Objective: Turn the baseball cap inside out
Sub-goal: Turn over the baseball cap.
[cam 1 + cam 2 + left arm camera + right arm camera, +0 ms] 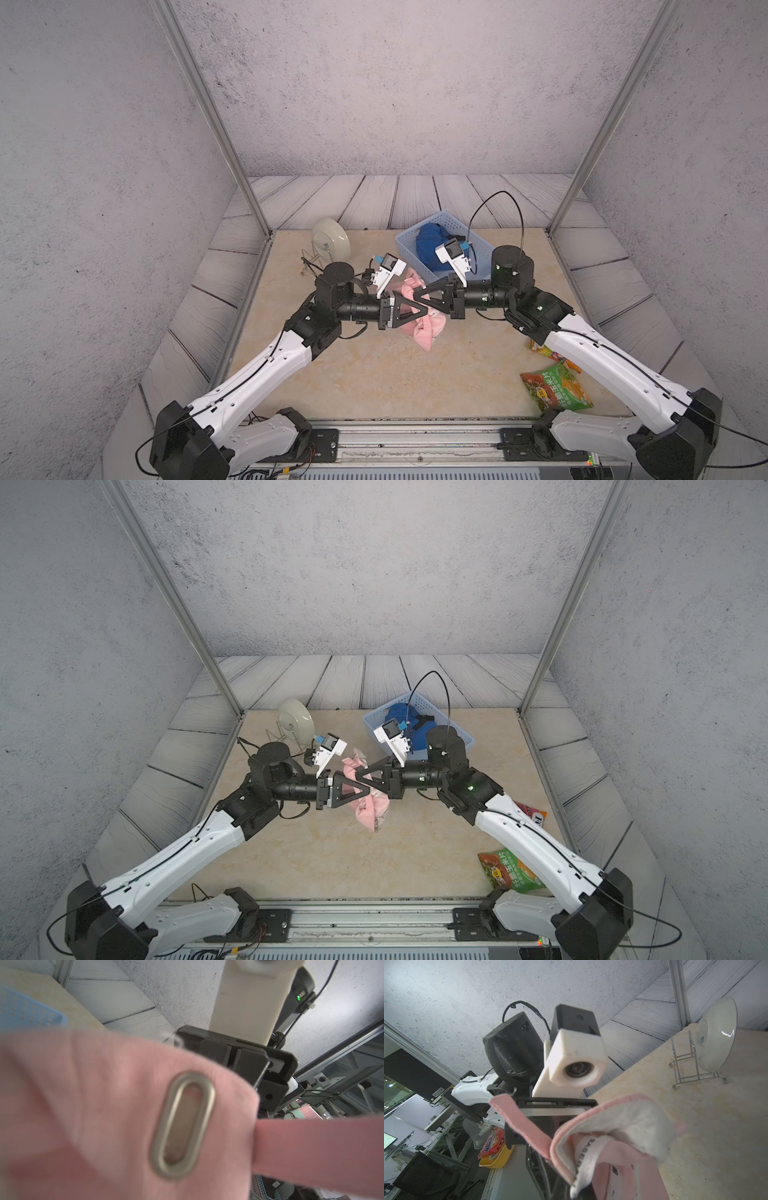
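The pink baseball cap (430, 332) hangs crumpled above the middle of the table, held between both grippers in both top views. My left gripper (424, 311) is shut on its near side, and my right gripper (417, 296) is shut on its far side, tip to tip. Pink fabric fills the left wrist view, with an oval metal eyelet (182, 1126) and the strap (311, 1147) running off sideways; it hides my left jaws. The right wrist view shows the cap's white lining (633, 1124), a printed sweatband (585, 1153) and the loose strap (525, 1126).
A blue basket (478, 239) holding a blue baseball cap (428, 245) stands behind the right arm. A pale plate (331, 240) leans in a wire rack (309, 264) at the back left. Two snack bags (557, 386) (544, 349) lie near the right arm.
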{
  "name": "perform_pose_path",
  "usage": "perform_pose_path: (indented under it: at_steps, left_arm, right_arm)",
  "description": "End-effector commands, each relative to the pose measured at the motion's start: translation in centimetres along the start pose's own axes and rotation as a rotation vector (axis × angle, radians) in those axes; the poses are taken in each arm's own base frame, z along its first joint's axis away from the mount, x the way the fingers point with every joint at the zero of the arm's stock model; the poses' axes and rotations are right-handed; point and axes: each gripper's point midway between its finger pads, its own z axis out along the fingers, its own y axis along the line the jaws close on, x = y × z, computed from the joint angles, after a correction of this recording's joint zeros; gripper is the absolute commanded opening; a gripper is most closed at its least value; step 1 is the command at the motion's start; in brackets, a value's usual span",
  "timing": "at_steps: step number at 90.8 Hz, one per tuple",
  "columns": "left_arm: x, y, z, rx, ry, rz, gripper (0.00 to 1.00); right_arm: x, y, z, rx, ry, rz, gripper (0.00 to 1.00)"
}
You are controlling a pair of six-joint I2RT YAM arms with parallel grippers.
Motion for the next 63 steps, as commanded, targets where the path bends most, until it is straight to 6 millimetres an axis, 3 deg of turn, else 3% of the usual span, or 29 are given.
perform_pose_path:
  at_steps: [1, 11, 17, 21, 28, 34, 41, 51, 63]
  left_arm:
    - [-0.2, -1.9, 0.3, 0.065, 0.011, 0.063, 0.00]
    - [-0.7, -0.3, -0.1, -0.046, -0.053, 0.043, 0.00]
    - [-1.9, 1.7, -1.0, -0.174, -0.156, -0.004, 0.00]
    - [-3.1, 2.2, -1.7, -0.217, -0.245, -0.022, 0.00]
    - [-5.7, 2.4, -3.0, -0.269, -0.400, -0.045, 0.00]
    - [-7.3, 2.8, -4.3, -0.336, -0.494, -0.091, 0.00]
    - [-8.7, 2.9, -5.7, -0.385, -0.588, -0.132, 0.00]
    - [-10.3, 3.1, -7.1, -0.391, -0.715, -0.193, 0.00]
    - [-11.5, 1.7, -7.0, -0.336, -0.740, -0.216, 0.00]
  right_arm:
    - [-2.4, -0.7, -0.1, 0.047, -0.064, -0.034, 0.00]
    - [-2.8, -2.8, -1.0, 0.187, -0.083, -0.053, 0.17]
    - [-3.2, -3.7, -2.3, 0.283, -0.104, -0.083, 0.49]
    - [-3.6, -3.9, -3.4, 0.332, -0.130, -0.106, 0.65]
    - [-4.1, -4.3, -5.4, 0.429, -0.187, -0.158, 0.82]
    - [-3.9, -4.3, -6.9, 0.496, -0.221, -0.224, 0.87]
    - [-2.4, -4.8, -8.1, 0.550, -0.238, -0.289, 0.90]
    - [0.2, -5.0, -7.7, 0.489, -0.296, -0.427, 0.96]
    - [0.8, -4.8, -7.3, 0.439, -0.420, -0.578, 0.96]
